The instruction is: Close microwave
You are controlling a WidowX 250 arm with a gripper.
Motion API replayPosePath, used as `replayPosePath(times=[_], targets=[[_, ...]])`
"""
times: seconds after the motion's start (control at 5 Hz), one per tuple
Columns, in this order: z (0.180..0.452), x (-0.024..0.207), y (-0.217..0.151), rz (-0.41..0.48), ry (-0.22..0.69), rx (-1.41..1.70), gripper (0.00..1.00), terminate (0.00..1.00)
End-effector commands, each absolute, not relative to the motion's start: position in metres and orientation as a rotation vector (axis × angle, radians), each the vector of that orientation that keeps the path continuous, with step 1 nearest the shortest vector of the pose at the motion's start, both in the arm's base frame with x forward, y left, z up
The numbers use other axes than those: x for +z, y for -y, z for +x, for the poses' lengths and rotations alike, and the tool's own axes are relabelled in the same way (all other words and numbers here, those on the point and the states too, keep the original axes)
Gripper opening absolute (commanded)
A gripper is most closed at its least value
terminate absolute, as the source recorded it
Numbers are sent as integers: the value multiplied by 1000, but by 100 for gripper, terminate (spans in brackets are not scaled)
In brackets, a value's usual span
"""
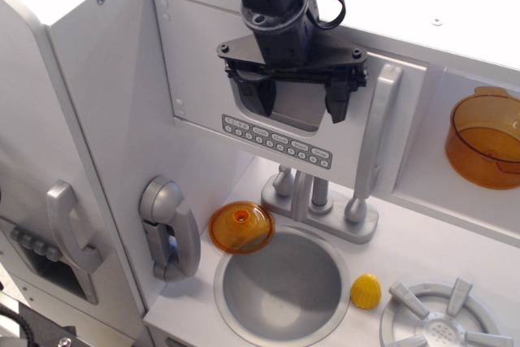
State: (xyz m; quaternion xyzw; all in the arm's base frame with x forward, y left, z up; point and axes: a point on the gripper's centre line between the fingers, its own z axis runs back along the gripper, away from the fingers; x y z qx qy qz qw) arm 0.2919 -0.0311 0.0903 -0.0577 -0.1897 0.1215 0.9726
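Note:
The white microwave door [203, 79] lies nearly flush with the front of its compartment. Its dark window sits behind my fingers, its grey button strip [276, 141] runs below, and its long silver handle [376, 140] stands at the right edge. My black gripper [298, 105] hangs in front of the door window, open and empty, with one finger [254, 95] left and one [340, 99] right of the window. I cannot tell whether the fingers touch the door.
An orange lid [241, 227] lies beside the round sink [280, 286]. A silver faucet [317, 201] stands behind the sink. A yellow lemon-like piece [366, 291] sits near the stove burner [443, 323]. An orange pot [486, 137] stands on the right shelf. A grey phone [169, 229] hangs on the side wall.

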Motion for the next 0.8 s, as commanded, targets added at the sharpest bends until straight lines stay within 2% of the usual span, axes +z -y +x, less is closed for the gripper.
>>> replayPosePath(times=[0.0,0.2,0.4,0.6], targets=[[242,98,7,-123,302,148,100,0],[197,90,-17,-109,184,0,100,0],[164,90,-25,-102,76,-23,100,0],[167,87,-23,-70,13,17,100,0]])
